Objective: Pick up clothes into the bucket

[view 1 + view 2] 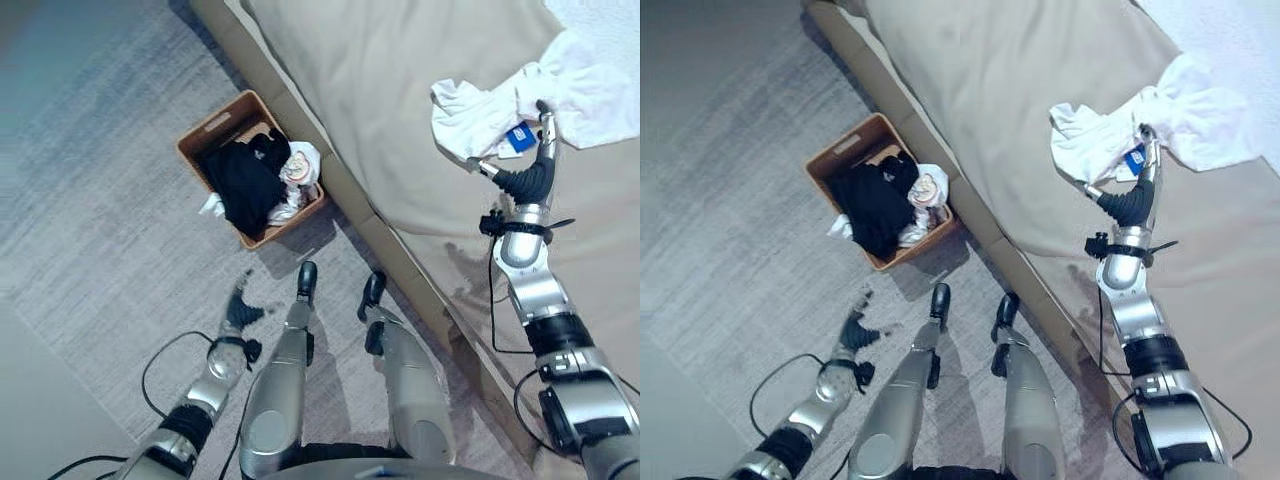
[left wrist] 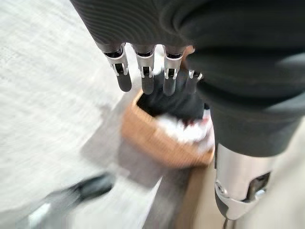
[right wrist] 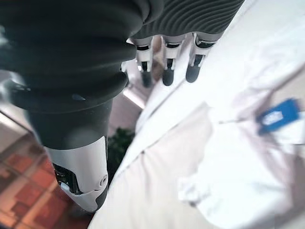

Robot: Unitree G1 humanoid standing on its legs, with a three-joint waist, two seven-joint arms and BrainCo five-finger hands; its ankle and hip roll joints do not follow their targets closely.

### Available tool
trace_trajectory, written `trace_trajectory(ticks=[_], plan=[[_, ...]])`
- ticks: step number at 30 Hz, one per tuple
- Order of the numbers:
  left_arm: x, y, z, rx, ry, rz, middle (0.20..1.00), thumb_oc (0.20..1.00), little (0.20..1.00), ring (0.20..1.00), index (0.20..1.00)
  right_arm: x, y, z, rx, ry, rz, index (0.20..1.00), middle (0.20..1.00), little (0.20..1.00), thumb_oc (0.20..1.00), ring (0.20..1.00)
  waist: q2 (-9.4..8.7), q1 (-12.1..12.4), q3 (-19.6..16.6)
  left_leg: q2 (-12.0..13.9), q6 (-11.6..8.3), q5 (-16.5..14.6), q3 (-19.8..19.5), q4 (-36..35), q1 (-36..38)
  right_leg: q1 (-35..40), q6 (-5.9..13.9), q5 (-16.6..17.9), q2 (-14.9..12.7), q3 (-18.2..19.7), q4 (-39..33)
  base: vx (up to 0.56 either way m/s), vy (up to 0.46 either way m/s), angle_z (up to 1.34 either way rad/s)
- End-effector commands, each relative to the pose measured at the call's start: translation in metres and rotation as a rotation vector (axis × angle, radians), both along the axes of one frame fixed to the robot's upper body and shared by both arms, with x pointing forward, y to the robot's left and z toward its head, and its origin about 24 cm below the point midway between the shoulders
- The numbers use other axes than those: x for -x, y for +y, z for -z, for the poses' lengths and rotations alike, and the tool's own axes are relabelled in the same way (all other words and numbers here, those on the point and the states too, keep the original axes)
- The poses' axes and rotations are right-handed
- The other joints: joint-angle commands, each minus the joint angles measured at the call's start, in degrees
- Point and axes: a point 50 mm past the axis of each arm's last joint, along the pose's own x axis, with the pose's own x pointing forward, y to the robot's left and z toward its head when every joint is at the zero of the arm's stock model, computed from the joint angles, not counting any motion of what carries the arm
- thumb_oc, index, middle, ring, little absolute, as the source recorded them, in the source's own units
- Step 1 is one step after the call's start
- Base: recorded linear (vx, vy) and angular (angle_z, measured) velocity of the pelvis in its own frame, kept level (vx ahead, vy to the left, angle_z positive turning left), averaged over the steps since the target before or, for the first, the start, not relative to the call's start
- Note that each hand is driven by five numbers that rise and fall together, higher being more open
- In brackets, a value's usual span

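- A grey carpet with a fine streaked weave covers the floor; along its far side runs a bed under a smooth beige sheet, its padded edge slanting across the eye views.
- The bucket is a rectangular, open-topped brown basket with a slot handle in its end wall. It stands on the carpet just beside the bed's edge, its long axis running roughly parallel to that edge.
- Inside the bucket lies a crumpled black garment heaped over the middle, with white clothes bunched at the side nearest the bed and a white bit hanging over the opposite long wall.
- On the bed, well apart from the bucket, lies a soft, wrinkled white garment with a small blue tag; it stretches lengthwise away from the bucket towards the bed's far side.
- The right hand is stretched out over the bed at this white garment, beside the blue tag; in its wrist view the fingers are straight and released, hanging above the cloth without gripping it.
- The left hand hangs low over the carpet, near the bucket; its wrist view shows the fingers straight and released, holding nothing, with the bucket beyond them.
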Motion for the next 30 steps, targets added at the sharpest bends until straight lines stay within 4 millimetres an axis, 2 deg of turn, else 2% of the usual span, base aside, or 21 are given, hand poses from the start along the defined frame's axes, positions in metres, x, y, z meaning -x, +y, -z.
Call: trace_trajectory(ticks=[1,2,3,7,11,12,13,14,16,17,22,25,30], plan=[[0.007,-0.023,0.0,0.036,-0.013,0.106,1.0,1.0,1.0,1.0,1.0,0.007,-0.034,-0.035,0.113,-0.075,0.146,1.0,1.0,1.0,1.0,1.0,3.45,-0.16,-3.36,2.22,-0.95,-1.55,-0.97,0.45,1.32,2.21,4.97,-1.34,-4.07,0.2,0.7,0.03,-0.095,0.03],[0.015,-0.023,0.009,0.081,0.033,0.066,1.0,1.0,1.0,1.0,1.0,0.003,-0.041,-0.053,0.153,-0.072,0.192,1.0,1.0,1.0,1.0,1.0,3.98,0.32,-3.55,2.27,-0.99,-1.42,-0.97,0.36,1.24,1.65,4.82,-1.76,-4.0,0.5,1.74,0.02,-0.077,0.03],[0.015,-0.023,0.008,0.084,0.031,0.065,1.0,1.0,1.0,1.0,1.0,0.002,-0.041,-0.054,0.155,-0.074,0.191,1.0,1.0,1.0,1.0,1.0,4.04,0.21,-3.49,2.26,-0.99,-1.42,-0.95,0.36,1.2,1.56,4.82,-1.8,-4.02,0.54,1.83,0.01,-0.071,0.06],[0.024,-0.02,0.02,0.149,0.09,-0.047,1.0,1.0,1.0,1.0,1.0,-0.001,-0.065,-0.092,0.234,-0.061,0.33,1.0,1.0,1.0,1.0,1.0,5.49,1.08,-3.47,2.29,-1.49,-0.57,-1.52,-0.09,0.78,0.13,4.45,-2.7,-4.4,0.33,4.2,0.01,-0.066,0.04],[0.025,-0.006,0.024,0.258,0.101,-0.232,1.0,1.0,1.0,1.0,1.0,0.003,-0.087,-0.126,0.362,-0.008,0.482,1.0,1.0,1.0,1.0,1.0,6.54,1.79,-2.79,2.42,-1.8,0.08,-1.95,-0.16,-0.33,-1.85,4.19,-3.19,-4.68,0.05,6.32,0.02,-0.087,0.07],[0.025,-0.004,0.023,0.274,0.096,-0.25,1.0,1.0,1.0,1.0,1.0,0.004,-0.089,-0.132,0.368,-0.01,0.5,1.0,1.0,1.0,1.0,1.0,6.34,1.86,-2.96,2.28,-1.96,-1.08,-2.12,-0.47,0.24,-1.71,4.66,-4.99,-4.68,0.69,6.78,-0.02,-0.08,0.08],[0.022,0.001,0.021,0.295,0.084,-0.285,1.0,1.0,1.0,1.0,1.0,0.005,-0.091,-0.15,0.439,0.011,0.546,1.0,1.0,1.0,1.0,1.0,6.7,2.33,-2.01,2.45,-1.75,0.1,-2.0,0.5,-1.7,-3.71,4.1,-2.85,-4.44,0.62,6.94,-0.01,-0.042,0.14],[0.022,0.0,0.021,0.299,0.083,-0.286,1.0,1.0,1.0,1.0,1.0,0.005,-0.09,-0.152,0.442,0.008,0.544,1.0,1.0,1.0,1.0,1.0,6.8,2.2,-1.95,2.44,-1.75,0.08,-1.95,0.55,-1.8,-3.85,4.09,-2.85,-4.45,0.68,7.0,-0.11,-0.02,0.15],[0.018,0.002,0.017,0.298,0.058,-0.291,1.0,1.0,1.0,1.0,1.0,0.005,-0.086,-0.169,0.491,0.008,0.57,1.0,1.0,1.0,1.0,1.0,6.45,2.54,-1.08,2.62,-1.7,-0.03,-2.03,1.14,-3.39,-5.85,4.08,-2.43,-4.13,1.19,7.29,0.03,-0.069,0.04],[0.016,0.001,0.016,0.302,0.056,-0.287,1.0,1.0,1.0,1.0,1.0,0.005,-0.083,-0.175,0.499,0.003,0.569,1.0,1.0,1.0,1.0,1.0,5.96,2.37,-0.96,2.55,-1.86,-1.26,-2.07,0.95,-3.01,-6.06,4.57,-4.35,-4.08,2.01,8.1,0.07,-0.099,-0.04],[0.006,-0.008,0.007,0.335,0.033,-0.235,1.0,1.0,1.0,1.0,1.0,0.002,-0.077,-0.202,0.574,0.103,0.585,1.0,1.0,1.0,1.0,1.0,5.19,2.75,-0.39,2.86,-2.02,-0.63,-2.13,1.73,-7.79,-11.45,4.54,-3.56,-3.44,2.93,8.89,0.01,-0.066,-0.05],[0.002,-0.02,0.0,0.362,0.015,-0.182,1.0,1.0,1.0,1.0,1.0,0.004,-0.077,-0.212,0.566,0.118,0.594,1.0,1.0,1.0,1.0,1.0,5.0,2.86,-0.39,3.07,-2.19,-0.16,-1.84,1.69,-10.59,-14.88,4.57,-3.13,-3.28,3.17,9.16,0.0,-0.009,-0.01],[-0.002,-0.028,-0.009,0.376,-0.015,-0.126,1.0,1.0,1.0,1.0,1.0,0.005,-0.071,-0.222,0.577,0.11,0.581,1.0,1.0,1.0,1.0,1.0,4.59,2.81,-0.39,2.81,-2.28,-0.01,-1.86,2.53,-14.98,-19.19,4.76,-3.02,-3.1,3.56,9.87,0.0,0.0,0.0]])
